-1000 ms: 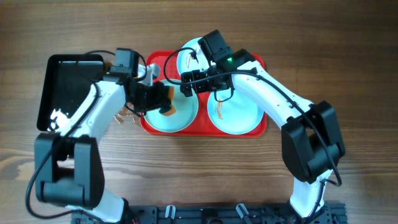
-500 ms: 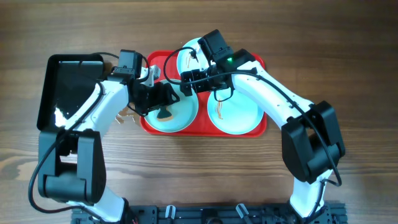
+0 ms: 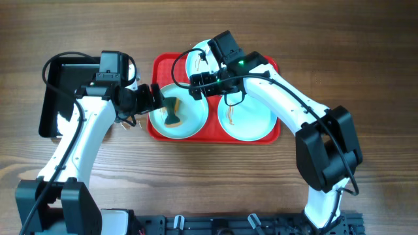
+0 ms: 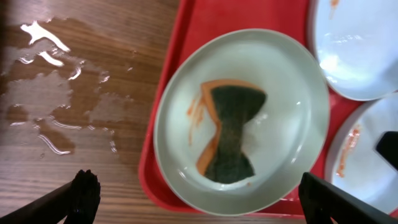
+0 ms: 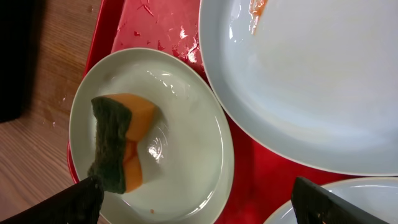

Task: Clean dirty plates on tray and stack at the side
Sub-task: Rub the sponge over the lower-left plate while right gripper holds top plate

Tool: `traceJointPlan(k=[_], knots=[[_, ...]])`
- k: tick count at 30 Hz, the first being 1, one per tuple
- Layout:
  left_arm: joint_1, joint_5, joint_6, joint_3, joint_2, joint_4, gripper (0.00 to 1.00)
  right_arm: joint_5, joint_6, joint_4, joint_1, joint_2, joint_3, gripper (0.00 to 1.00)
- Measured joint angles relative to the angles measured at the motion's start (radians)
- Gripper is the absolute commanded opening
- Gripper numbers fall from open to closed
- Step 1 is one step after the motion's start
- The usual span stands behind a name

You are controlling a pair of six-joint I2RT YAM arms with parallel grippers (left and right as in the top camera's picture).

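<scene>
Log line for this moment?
left gripper: open, clear of sponge | sponge: lying on front-left plate | right gripper: open above tray | stack: not started

Three plates (image 3: 247,123), one red tray (image 3: 157,65), one sponge (image 3: 172,112), one black tray (image 3: 59,91), two arms (image 3: 284,94).

The left fingers (image 4: 86,191) have spread, dropped the sponge (image 4: 231,134) on the plate (image 4: 292,124), and drawn back leftward.

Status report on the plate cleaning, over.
Left gripper open, empty, at tray left edge. Right gripper open, empty, above left plate rim. Sponge lying loose on that plate, smears visible. Nothing blocking.
</scene>
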State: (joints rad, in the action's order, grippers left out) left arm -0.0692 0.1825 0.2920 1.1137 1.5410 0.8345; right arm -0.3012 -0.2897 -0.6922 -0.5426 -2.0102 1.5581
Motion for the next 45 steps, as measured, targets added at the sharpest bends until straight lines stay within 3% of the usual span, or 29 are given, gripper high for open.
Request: traceJointPlan(k=[1,13,17,27,45], knots=[[0.0,-0.003,0.0,0.0,0.0,0.006,1.0,0.001,0.003,-0.001,0.0,0.0,0.0,0.59],[-0.003,-0.002,0.003,0.0,0.0,0.035,1.0,0.082,-0.012,0.076,0.0,0.0,-0.106,0.56],[-0.003,-0.002,0.003,0.0,0.0,0.043,1.0,0.082,-0.017,0.112,0.0,0.0,-0.134,0.45],[-0.003,-0.002,0.003,0.0,0.0,0.049,1.0,0.086,-0.022,0.169,-0.027,0.0,-0.138,0.49],[-0.003,-0.002,0.003,0.0,0.0,0.049,1.0,0.1,-0.019,0.086,-0.05,-0.051,-0.106,0.48]])
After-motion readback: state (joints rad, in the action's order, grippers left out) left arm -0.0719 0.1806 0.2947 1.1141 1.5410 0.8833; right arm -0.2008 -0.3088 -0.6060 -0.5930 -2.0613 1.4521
